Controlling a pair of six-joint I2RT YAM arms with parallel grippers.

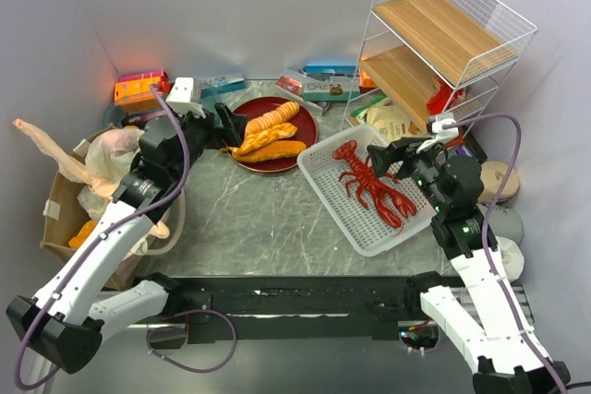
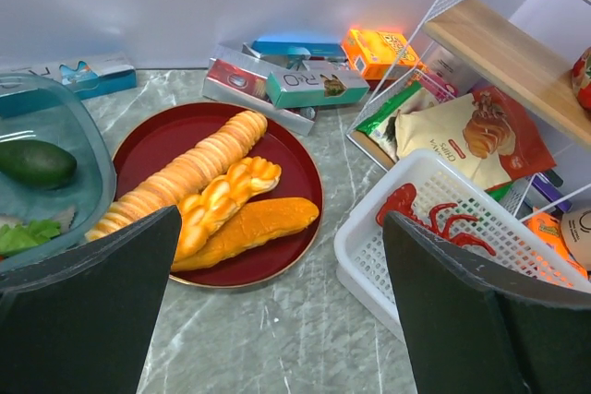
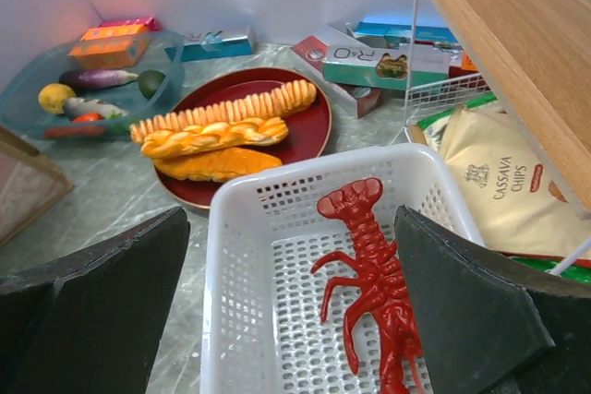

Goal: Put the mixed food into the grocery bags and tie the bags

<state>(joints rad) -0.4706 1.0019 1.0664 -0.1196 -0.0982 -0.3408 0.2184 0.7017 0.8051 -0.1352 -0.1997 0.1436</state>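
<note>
The brown paper bag [image 1: 57, 214] stands at the left edge with the tan plastic bag [image 1: 97, 159] bunched in its mouth and an orange item [image 1: 83, 231] inside. My left gripper [image 1: 226, 126] is open and empty, hovering by a red plate [image 2: 286, 163] of orange breads [image 2: 245, 228]. My right gripper [image 1: 392, 156] is open and empty above the white slotted basket [image 3: 222, 256], which holds a red lobster [image 3: 369, 256]. Snack packets [image 2: 471, 131] lie under the wire rack. Pepper and bottles do not show.
A teal bowl [image 2: 83, 163] holding an avocado [image 2: 35, 161] and other produce sits left of the plate. Boxes [image 1: 328, 85] line the back wall. A white wire rack [image 1: 452, 34] with wooden shelves stands at the back right. Walls enclose three sides.
</note>
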